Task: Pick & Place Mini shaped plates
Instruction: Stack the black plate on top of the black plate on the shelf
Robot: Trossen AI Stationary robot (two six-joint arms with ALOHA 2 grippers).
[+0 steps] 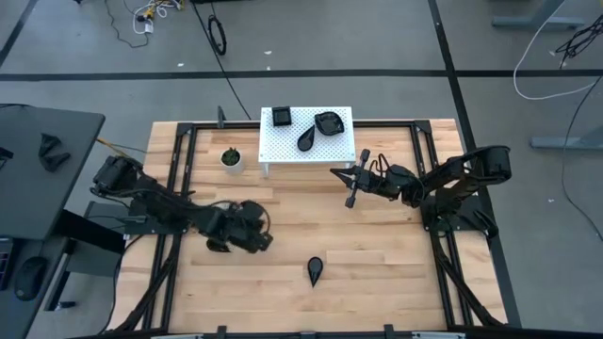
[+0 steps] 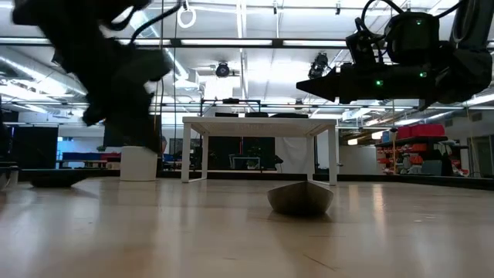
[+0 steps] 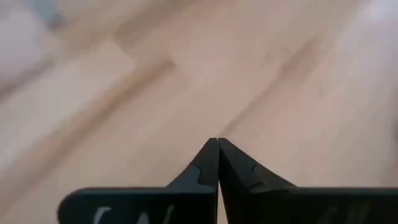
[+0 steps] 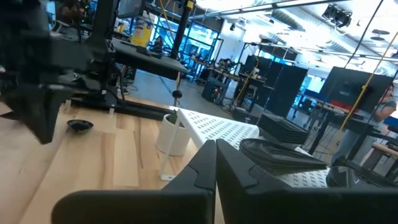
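Jaws pressed tip to tip on both grippers, nothing held in either. Left gripper (image 1: 252,235) low over the bare wooden table (image 1: 377,259), left of centre, fingers (image 3: 208,163) meeting above blurred planks. Right gripper (image 1: 350,184) raised just off the front right corner of the white perforated stand (image 1: 283,141), pointing left. One black teardrop plate (image 1: 315,271) alone on the boards near the front edge, clear of both arms. Three stacks of black plates on the stand: a square one (image 1: 282,116), a rounded one (image 1: 327,122), a teardrop one (image 1: 307,140). Small white pot (image 1: 231,158) with a green plant just left of the stand.
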